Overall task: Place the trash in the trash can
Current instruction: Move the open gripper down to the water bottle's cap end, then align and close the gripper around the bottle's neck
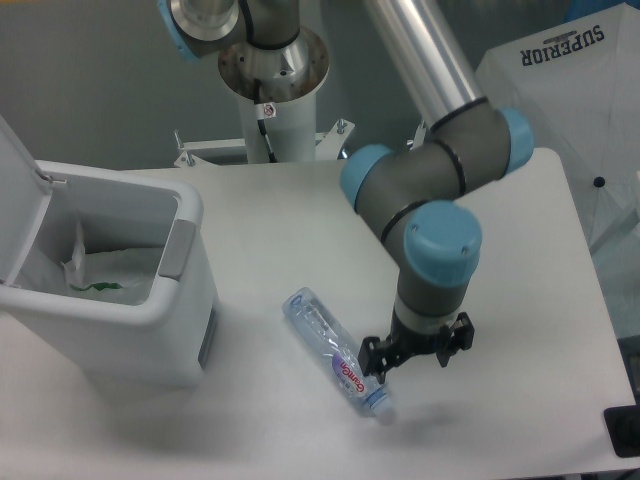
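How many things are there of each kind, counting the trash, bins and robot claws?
Trash pieces: 2, the plastic bottle on the table and the white packet inside the bin
Trash cans: 1, the white bin with its lid up
Robot claws: 1, the claw low over the bottle's cap end
Total: 4

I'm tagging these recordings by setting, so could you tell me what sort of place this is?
Probably a robotics lab or test cell: an arm on a pedestal base works at a plain white table, its gripper above a lone water bottle, beside an open trash can.
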Robot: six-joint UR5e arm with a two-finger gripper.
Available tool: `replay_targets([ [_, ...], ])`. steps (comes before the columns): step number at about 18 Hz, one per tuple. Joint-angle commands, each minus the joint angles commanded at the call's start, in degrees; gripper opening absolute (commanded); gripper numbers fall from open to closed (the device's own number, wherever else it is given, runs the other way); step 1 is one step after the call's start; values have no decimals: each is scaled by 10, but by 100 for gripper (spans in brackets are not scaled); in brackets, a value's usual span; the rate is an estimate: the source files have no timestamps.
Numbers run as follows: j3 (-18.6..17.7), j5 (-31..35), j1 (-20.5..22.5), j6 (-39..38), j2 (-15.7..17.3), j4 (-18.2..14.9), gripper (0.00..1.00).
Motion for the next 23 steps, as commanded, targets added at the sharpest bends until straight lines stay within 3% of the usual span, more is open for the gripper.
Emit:
replay_targets([
  [7,30,46,-22,-57,-49,0,100],
  [16,33,62,-36,-64,-70,1,100],
  [19,33,62,-40,-70,-72,1,89],
  [23,35,62,-41,-77,-80,2,86],
])
